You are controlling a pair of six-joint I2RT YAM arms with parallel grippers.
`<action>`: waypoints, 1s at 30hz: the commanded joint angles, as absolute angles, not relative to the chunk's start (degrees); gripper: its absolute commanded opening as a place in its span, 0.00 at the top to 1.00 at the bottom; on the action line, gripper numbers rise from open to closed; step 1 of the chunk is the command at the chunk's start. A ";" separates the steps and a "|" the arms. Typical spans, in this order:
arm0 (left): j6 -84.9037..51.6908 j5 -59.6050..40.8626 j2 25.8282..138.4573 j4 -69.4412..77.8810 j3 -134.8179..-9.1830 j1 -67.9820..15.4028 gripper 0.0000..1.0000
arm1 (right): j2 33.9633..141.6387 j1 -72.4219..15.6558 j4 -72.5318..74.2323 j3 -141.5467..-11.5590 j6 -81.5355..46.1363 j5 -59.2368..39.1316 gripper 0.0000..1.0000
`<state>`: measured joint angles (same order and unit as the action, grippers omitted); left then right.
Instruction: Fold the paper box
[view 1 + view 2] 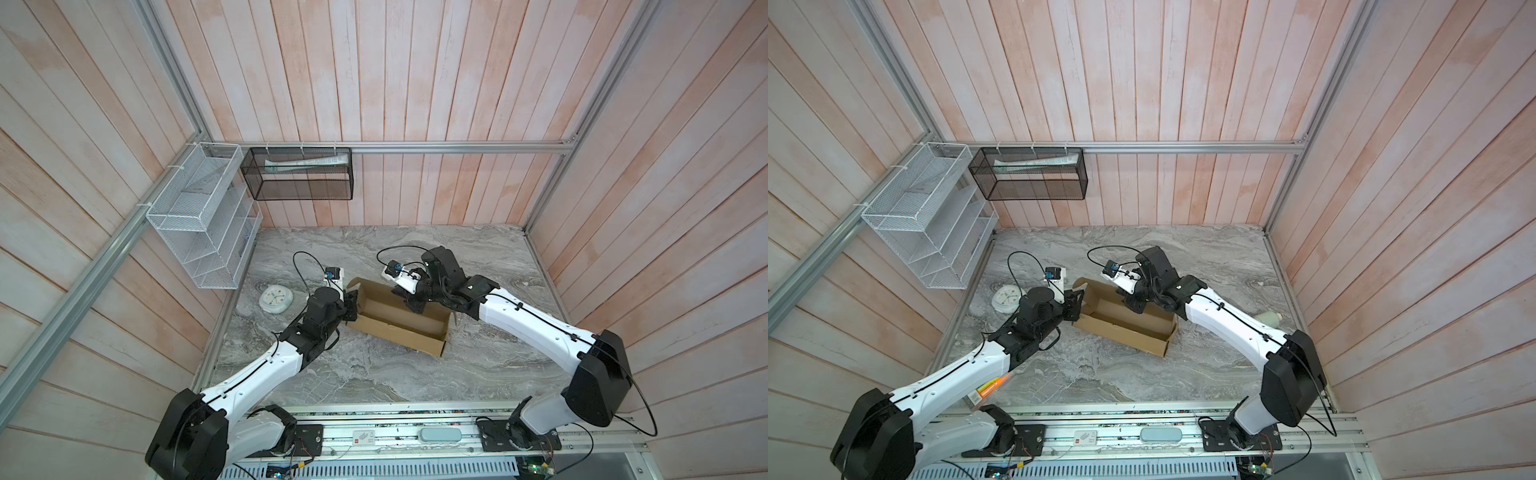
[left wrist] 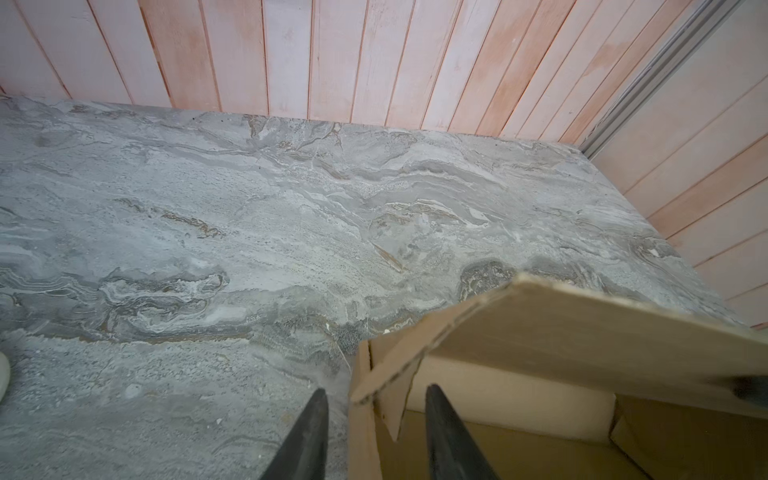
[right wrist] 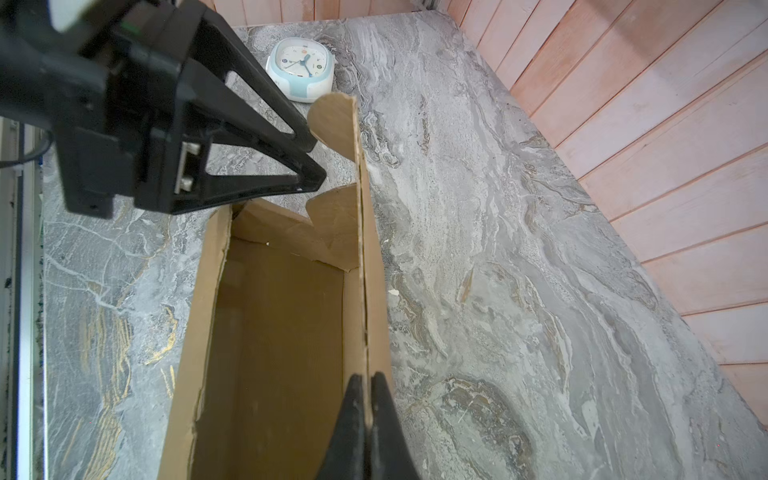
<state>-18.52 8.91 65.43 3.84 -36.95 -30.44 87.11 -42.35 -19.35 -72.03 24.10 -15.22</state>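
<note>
Marble table, paper box, papers in basket

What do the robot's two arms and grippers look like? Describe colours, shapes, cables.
The left arm and right arm have white shells joined by black joints. A thin black cable runs along each, looping free near the wrist. The left gripper and right gripper have slim, black, tapering fingers.
</note>
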 commanded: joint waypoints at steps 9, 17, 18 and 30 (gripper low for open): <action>-32.34 -0.79 52.15 -15.06 -37.28 -30.82 0.63 | 87.65 -42.71 -19.96 -72.71 24.18 -15.66 1.00; -44.54 -1.23 46.32 -20.68 -30.35 -39.83 0.67 | 87.45 -42.98 -19.25 -72.07 23.39 -15.95 1.00; -45.78 -0.90 46.42 -20.62 -29.88 -40.64 0.67 | 87.44 -43.06 -19.27 -72.12 23.40 -16.00 1.00; -55.69 0.89 58.19 -3.69 -24.82 -48.08 0.77 | 86.84 -43.75 -19.34 -72.22 23.31 -16.52 1.00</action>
<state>-51.96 -0.82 56.47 -10.50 -26.09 -47.20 87.11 -43.09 -19.35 -72.03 24.03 -15.27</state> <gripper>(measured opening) 0.239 0.053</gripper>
